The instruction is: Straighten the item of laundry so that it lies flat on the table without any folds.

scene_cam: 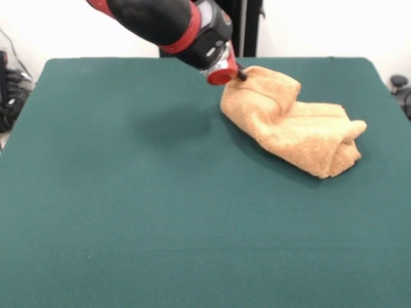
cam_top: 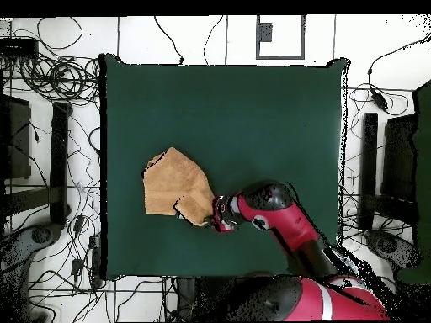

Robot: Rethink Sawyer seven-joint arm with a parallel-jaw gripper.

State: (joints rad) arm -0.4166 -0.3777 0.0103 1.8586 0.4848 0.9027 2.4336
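Observation:
The orange-tan towel (scene_cam: 292, 122) lies crumpled and folded over itself on the right half of the dark green table (scene_cam: 128, 212). Its far-left part rises in a hump towards my gripper (scene_cam: 242, 74). The gripper's dark tip presses into that raised edge and looks shut on it. In the overhead view the towel (cam_top: 172, 185) lies left of centre, and the gripper (cam_top: 217, 212) meets its lower right corner, which is bunched up. The woven band shows faintly, but the tag does not show.
The red and black arm (scene_cam: 173, 22) comes down from the top left in the front view. In the overhead view cables and dark stands (cam_top: 59, 151) surround the table on the floor.

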